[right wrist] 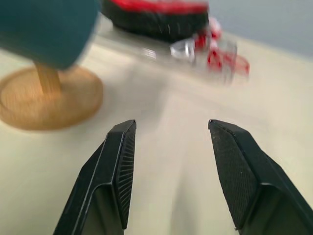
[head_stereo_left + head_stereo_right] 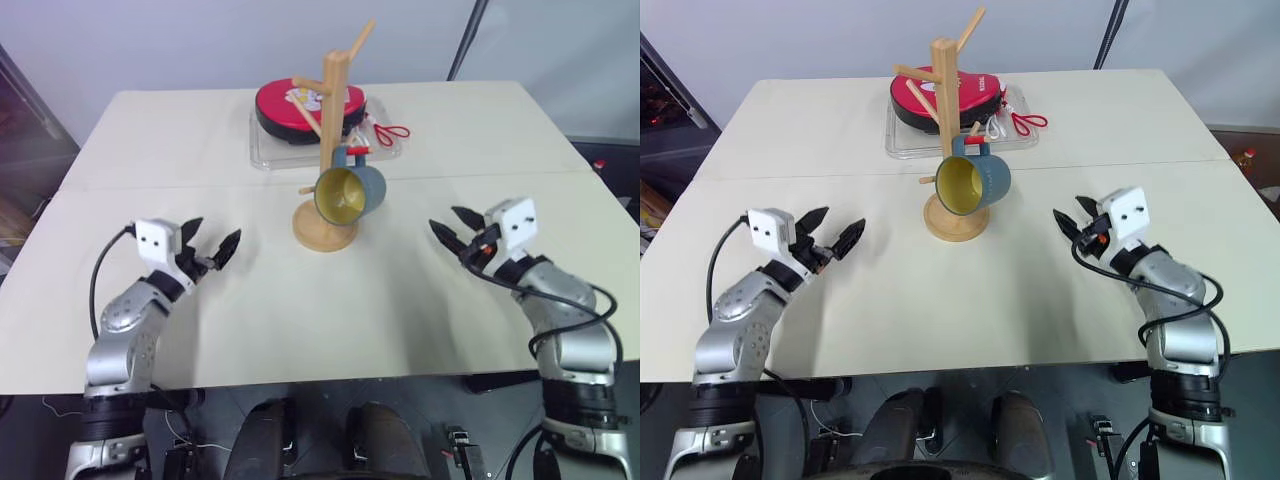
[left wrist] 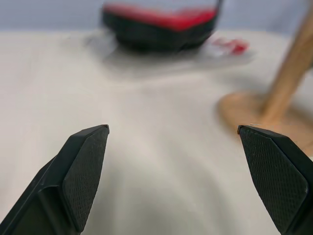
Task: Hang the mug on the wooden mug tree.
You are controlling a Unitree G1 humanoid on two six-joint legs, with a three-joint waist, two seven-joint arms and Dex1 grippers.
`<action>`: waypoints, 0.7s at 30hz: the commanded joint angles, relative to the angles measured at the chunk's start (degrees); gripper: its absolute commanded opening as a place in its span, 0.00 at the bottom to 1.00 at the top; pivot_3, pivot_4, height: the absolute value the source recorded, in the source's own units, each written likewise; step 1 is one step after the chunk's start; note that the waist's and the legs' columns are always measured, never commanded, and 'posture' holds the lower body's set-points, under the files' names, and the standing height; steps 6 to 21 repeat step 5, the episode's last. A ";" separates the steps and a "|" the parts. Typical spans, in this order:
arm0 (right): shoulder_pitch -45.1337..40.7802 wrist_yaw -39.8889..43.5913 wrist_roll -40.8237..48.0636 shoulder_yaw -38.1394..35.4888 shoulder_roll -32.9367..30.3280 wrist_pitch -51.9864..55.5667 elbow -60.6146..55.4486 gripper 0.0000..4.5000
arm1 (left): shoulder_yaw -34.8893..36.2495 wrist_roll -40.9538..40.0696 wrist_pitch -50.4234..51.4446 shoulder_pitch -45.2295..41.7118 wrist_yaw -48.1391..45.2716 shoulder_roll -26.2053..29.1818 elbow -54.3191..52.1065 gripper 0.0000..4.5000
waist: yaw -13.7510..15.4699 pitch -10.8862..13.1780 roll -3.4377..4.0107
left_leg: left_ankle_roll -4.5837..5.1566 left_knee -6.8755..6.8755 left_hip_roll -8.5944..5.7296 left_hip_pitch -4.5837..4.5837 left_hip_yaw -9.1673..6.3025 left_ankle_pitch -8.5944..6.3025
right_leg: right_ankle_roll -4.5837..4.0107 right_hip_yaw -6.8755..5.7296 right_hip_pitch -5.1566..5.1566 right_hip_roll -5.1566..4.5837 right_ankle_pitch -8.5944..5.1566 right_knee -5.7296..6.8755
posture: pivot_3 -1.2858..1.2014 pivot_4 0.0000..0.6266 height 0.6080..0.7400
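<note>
The mug (image 2: pixel 350 194) hangs by its handle on a low peg of the wooden mug tree (image 2: pixel 331 140), yellow inside facing the near edge. The tree stands at the middle of the counter (image 2: pixel 180 320), just in front of a clear tray (image 2: pixel 262 152) holding a red and black round appliance (image 2: pixel 300 108) toward the far edge. The left pincer (image 2: pixel 214 252) and right pincer (image 2: pixel 458 238) hover near the counter on either side of the tree, well apart from it, both with fingers spread and empty.

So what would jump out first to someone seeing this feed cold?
The mug hanging by its handle on the wooden mug tree at mid-table, yellow inside facing the camera. Behind it, a red and black appliance sits on a clear tray. The left gripper and right gripper flank the tree, both open and empty.
</note>
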 commanded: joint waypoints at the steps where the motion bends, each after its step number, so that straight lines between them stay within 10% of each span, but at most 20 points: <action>1: 0.19 -1.00 1.81 -1.79 0.82 -5.05 1.64 0.54 | 2.25 0.94 -3.31 0.18 1.62 -0.61 -0.51 1.00 | 0.04 0.00 0.00 | 0.00 0.00 0.00 0.00 -0.01 0.00 | 0.00 0.00 0.00 0.00 0.00 0.00 | 0.52 0.24 1.00; 21: 0.04 -0.89 3.40 -2.02 1.34 -7.18 4.60 0.54 | 2.64 0.56 -2.77 1.42 2.14 -0.45 -1.33 1.00 | 0.05 0.00 0.00 | 0.00 0.00 0.00 0.00 -0.01 0.00 | 0.00 0.00 0.01 -0.01 0.00 -0.01 | 0.52 0.24 1.00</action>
